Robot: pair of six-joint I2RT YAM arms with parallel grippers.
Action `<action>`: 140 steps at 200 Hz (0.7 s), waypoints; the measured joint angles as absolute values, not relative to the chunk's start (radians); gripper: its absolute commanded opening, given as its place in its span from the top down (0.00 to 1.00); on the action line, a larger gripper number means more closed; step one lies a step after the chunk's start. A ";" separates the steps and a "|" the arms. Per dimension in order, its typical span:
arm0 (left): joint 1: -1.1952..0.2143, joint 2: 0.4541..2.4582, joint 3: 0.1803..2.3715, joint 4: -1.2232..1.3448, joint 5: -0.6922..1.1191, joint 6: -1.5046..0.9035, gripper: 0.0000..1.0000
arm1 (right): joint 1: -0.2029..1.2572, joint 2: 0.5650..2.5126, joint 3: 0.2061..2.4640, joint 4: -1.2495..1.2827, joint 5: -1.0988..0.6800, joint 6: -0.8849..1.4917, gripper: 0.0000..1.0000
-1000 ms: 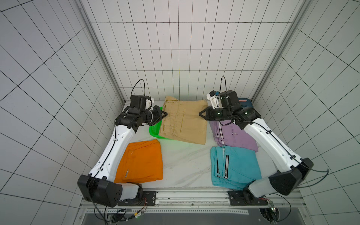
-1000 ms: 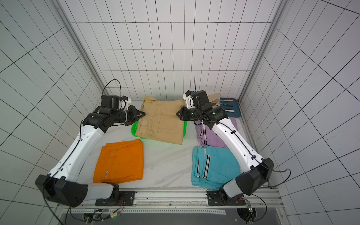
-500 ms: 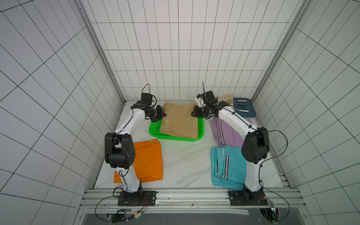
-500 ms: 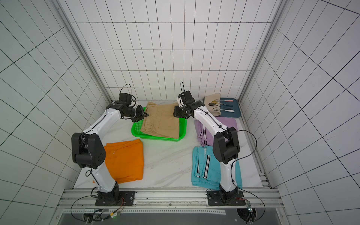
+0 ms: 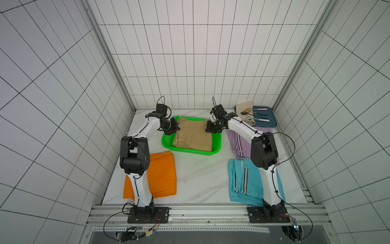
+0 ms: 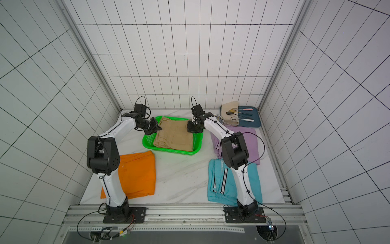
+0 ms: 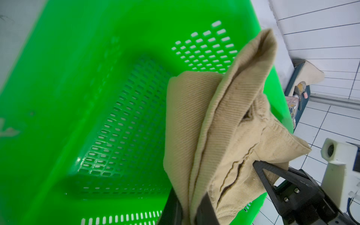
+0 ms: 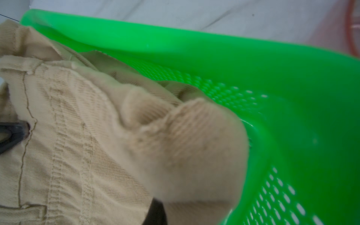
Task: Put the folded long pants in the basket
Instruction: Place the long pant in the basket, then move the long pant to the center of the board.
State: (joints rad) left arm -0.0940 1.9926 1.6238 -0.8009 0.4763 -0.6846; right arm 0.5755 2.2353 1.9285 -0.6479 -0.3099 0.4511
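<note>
The tan folded long pants (image 5: 193, 135) (image 6: 175, 136) lie in the green basket (image 5: 190, 151) (image 6: 171, 151) at the back middle of the table. My left gripper (image 5: 176, 128) (image 7: 191, 210) is shut on the pants' left far corner above the basket floor (image 7: 78, 97). The right gripper (image 5: 209, 128) (image 8: 155, 214) is shut on the right far corner of the tan pants (image 8: 78, 146), close to the basket wall (image 8: 292, 97). Orange pants (image 5: 160, 173) lie front left. Light blue pants (image 5: 242, 179) lie front right, and lilac pants (image 5: 240, 139) behind them.
A dark blue tray (image 5: 266, 120) with utensils and a small beige cloth (image 5: 244, 109) sits at the back right corner. Tiled walls close in three sides. The arm bases stand on the front rail.
Both arms have come down from high above the table, lowering the tan pants into the basket. Both grippers stay shut on the cloth.
</note>
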 measured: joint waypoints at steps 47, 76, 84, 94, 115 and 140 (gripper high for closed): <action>-0.089 2.084 1.639 -0.811 0.457 -0.675 1.00 | 0.576 2.342 2.022 -0.712 -0.316 0.477 1.00; -0.087 2.099 1.657 -0.817 0.446 -0.672 1.00 | 0.576 2.371 2.053 -0.724 -0.317 0.478 0.82; -0.087 2.100 1.659 -0.821 0.445 -0.671 0.89 | 0.576 2.371 2.053 -0.725 -0.317 0.479 0.72; -0.087 2.101 1.660 -0.824 0.440 -0.669 0.64 | 0.576 2.371 2.053 -0.725 -0.309 0.475 0.61; -0.095 2.087 1.672 -0.817 0.438 -0.657 0.22 | 0.577 2.360 2.046 -0.718 -0.294 0.468 0.44; -0.105 2.038 1.670 -0.814 0.408 -0.653 0.10 | 0.576 2.285 1.969 -0.677 -0.270 0.458 0.34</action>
